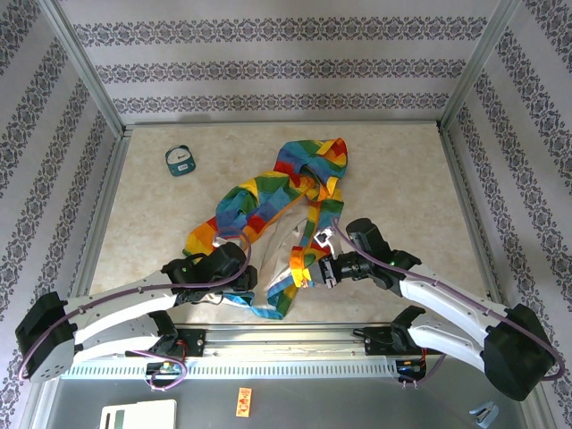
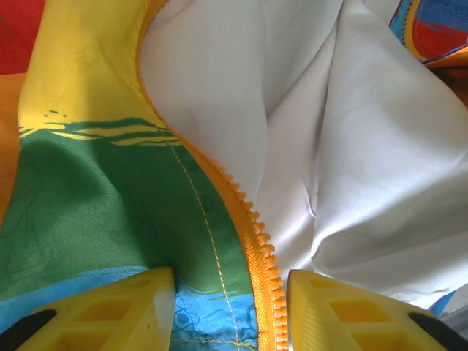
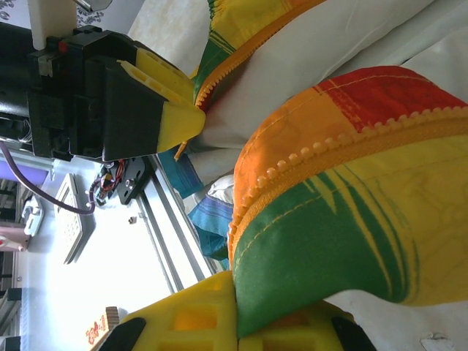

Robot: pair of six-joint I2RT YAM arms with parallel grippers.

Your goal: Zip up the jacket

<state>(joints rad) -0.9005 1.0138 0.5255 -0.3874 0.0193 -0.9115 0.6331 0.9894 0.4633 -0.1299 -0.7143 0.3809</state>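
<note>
The desk (image 1: 402, 179) is a pale, mottled, stone-patterned surface framed by metal rails. The jacket (image 1: 277, 201) lies crumpled at its centre, running from a hood-like bunch at 12 o'clock down to a hem near the desk's front edge at 6 o'clock. It is soft patchwork cloth in red, orange, yellow, green and blue blocks, thrown open so the smooth whitish lining (image 2: 351, 146) shows in loose folds.

The left jaws come in at about 7 o'clock of the jacket. In the left wrist view their blocky yellow plastic fingers (image 2: 131, 311) stand partly apart. They straddle the orange zipper edge (image 2: 252, 227), whose small rounded teeth run in a curved row between a green-and-blue panel and the lining. Cloth fills the gap, and I cannot tell whether the fingers press it.

The right jaws sit at about 5 o'clock of the jacket. Their yellow fingers (image 3: 190, 314) are closed on a fold of green and yellow cloth at the jacket's other front edge. A second orange toothed tape (image 3: 307, 168) arches over just above them.

A small round teal gadget (image 1: 180, 161) with a pale face lies well apart from the jacket, at about 10 o'clock.
</note>
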